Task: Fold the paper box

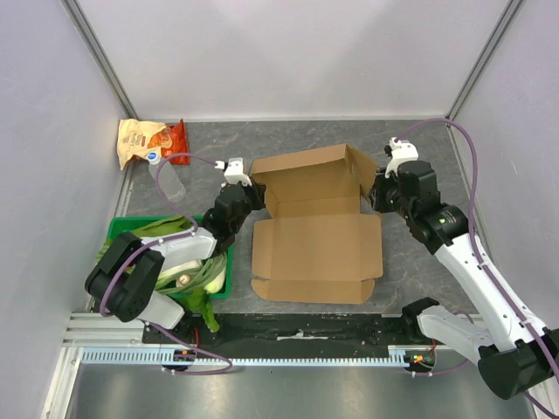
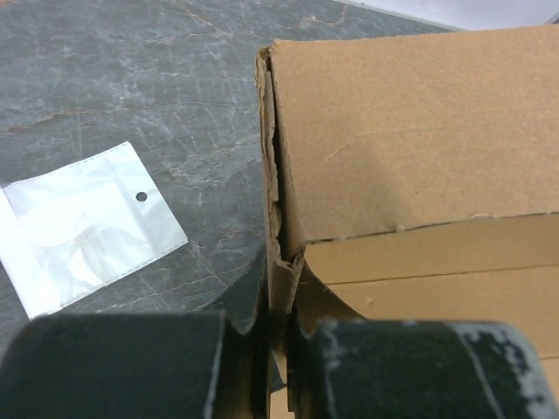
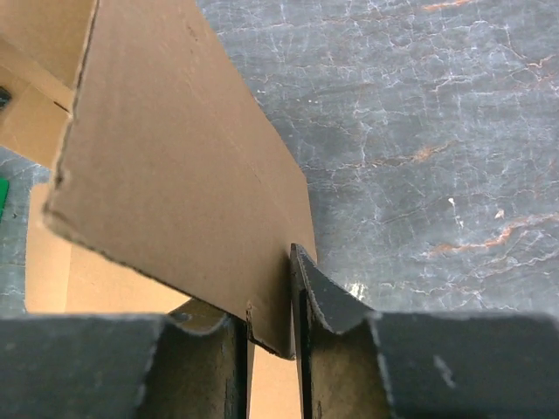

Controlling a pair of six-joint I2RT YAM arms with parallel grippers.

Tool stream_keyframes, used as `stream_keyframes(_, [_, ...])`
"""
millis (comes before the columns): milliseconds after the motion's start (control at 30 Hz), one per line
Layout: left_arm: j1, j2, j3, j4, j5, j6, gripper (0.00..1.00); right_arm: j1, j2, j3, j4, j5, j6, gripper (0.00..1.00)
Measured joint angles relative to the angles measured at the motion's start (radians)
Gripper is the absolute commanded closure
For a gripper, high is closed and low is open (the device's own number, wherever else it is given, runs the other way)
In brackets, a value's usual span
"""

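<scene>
The paper box (image 1: 314, 236), a plain brown corrugated cardboard mailer with flaps, is lying in the middle of the grey stone-patterned table (image 1: 410, 148), between the two arms. Its rear part is standing up like a low tray, and its wide front panel is lying flat toward the arm bases.

As I judge it, the step in hand is bringing both side walls upright. To do this well, the left gripper (image 2: 278, 336) should be holding its wall near the corner and not pulling outward, because the cardboard edge there is looking a little frayed. In the centre, the rear wall should be kept upright while the sides are turning in. The right gripper (image 3: 266, 332) should be moving at the same pace as the left one, so that the box is not twisting on the table.

The left arm is reaching forward over the green plastic crate (image 1: 122, 231), with its wrist low. Its fingers (image 2: 131, 367) are almost fully closed and are pinching the left wall of the box. The right arm is stretching in from the near right corner with a bent elbow. Its fingers (image 3: 419, 367) are closing on both faces of the right wall but are not yet gripping it.
</scene>
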Motion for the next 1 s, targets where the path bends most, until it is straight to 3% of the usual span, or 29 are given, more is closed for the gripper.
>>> stream_keyframes(300, [-0.048,0.069,0.019,0.010,-0.137,0.052,0.98,0.047,0.006,-0.137,0.060,0.069,0.149,0.98])
stream_keyframes(633, [-0.131,0.124,0.047,0.010,-0.242,0.131,0.98,0.066,0.067,-0.217,0.107,0.204,0.385,1.00])
stream_keyframes(833, [-0.140,0.137,0.047,0.036,-0.263,0.134,0.98,0.165,0.055,-0.405,0.321,0.284,0.397,0.92])
stream_keyframes(933, [-0.147,0.142,0.047,0.046,-0.273,0.140,0.98,0.235,0.041,-0.482,0.437,0.328,0.393,0.78])
stream_keyframes(1000, [-0.147,0.143,0.044,0.055,-0.274,0.141,0.98,0.262,0.042,-0.511,0.500,0.327,0.377,0.62])
